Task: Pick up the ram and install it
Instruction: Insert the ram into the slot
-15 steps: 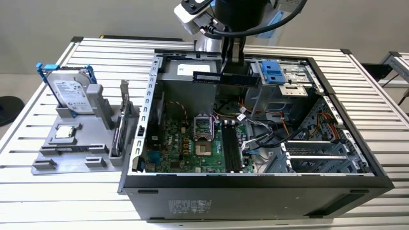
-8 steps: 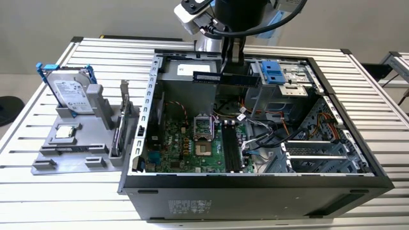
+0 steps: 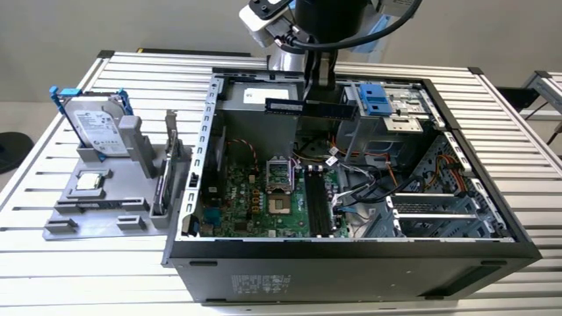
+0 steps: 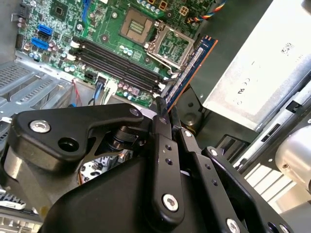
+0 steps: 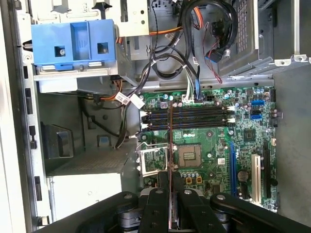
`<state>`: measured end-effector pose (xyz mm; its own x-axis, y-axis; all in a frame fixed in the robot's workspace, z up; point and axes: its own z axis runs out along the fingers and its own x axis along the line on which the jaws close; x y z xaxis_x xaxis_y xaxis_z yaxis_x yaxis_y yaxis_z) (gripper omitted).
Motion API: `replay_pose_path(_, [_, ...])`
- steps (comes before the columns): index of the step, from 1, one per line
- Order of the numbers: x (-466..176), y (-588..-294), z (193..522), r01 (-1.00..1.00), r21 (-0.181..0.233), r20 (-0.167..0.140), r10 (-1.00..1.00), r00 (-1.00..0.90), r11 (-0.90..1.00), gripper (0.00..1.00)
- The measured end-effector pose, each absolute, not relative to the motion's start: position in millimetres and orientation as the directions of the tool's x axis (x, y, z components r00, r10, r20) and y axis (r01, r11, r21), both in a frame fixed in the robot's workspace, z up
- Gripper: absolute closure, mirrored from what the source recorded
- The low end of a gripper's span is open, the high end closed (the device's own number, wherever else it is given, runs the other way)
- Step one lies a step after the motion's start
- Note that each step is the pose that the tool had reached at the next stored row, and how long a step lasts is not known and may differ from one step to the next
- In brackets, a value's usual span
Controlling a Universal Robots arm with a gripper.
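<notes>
the gripper (image 3: pixel 320 89) is clamping shut on the ram (image 3: pixel 299 107), taking it near the middle of its length with a finger on each flat face. in the exterior view the stick is hanging level, long axis sideways, high over the open computer case (image 3: pixel 351 253) and well apart from the motherboard (image 3: pixel 263 197) below.

handling, as a judgement: the ram is reading as light, thin and stiff, so weight is posing no problem for the grip. it is also looking fragile. the chips and the contact edge are tolerating little pressure or scraping, and a flat board is likely resisting any bending poorly. a hold on the bare flat faces near mid-length, clear of the contact edge, is appearing the sound choice. the smooth faces may be allowing some slip or tilt between the pads.

in the second wrist view the ram (image 4: pixel 192 65) is projecting beyond the gripper (image 4: pixel 164 111) toward the memory slots (image 4: pixel 116 63). in the first wrist view the stick (image 5: pixel 170 145) is showing edge-on as a thin line running crosswise over the memory slots (image 5: pixel 187 115), not along them.

the arm is reaching down from above, wrist pointing into the case, the stick touching nothing but the fingers.
</notes>
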<state>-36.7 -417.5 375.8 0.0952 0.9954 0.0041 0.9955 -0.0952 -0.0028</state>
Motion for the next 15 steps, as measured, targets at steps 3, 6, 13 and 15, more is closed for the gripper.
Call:
replay_pose_path(3, [-36.7,-417.5,375.8,0.992,-0.003,0.004,0.992,0.129,-0.129,1.0])
replay_pose_path(6, [-36.7,-417.5,375.8,0.988,-0.003,0.004,0.988,0.155,-0.155,1.0])
replay_pose_path(13, [-36.7,-417.4,375.7,0.979,-0.003,0.004,0.979,0.203,-0.203,1.0])
replay_pose_path(15, [-36.6,-417.4,375.7,0.977,-0.003,0.004,0.977,0.214,-0.214,1.0])
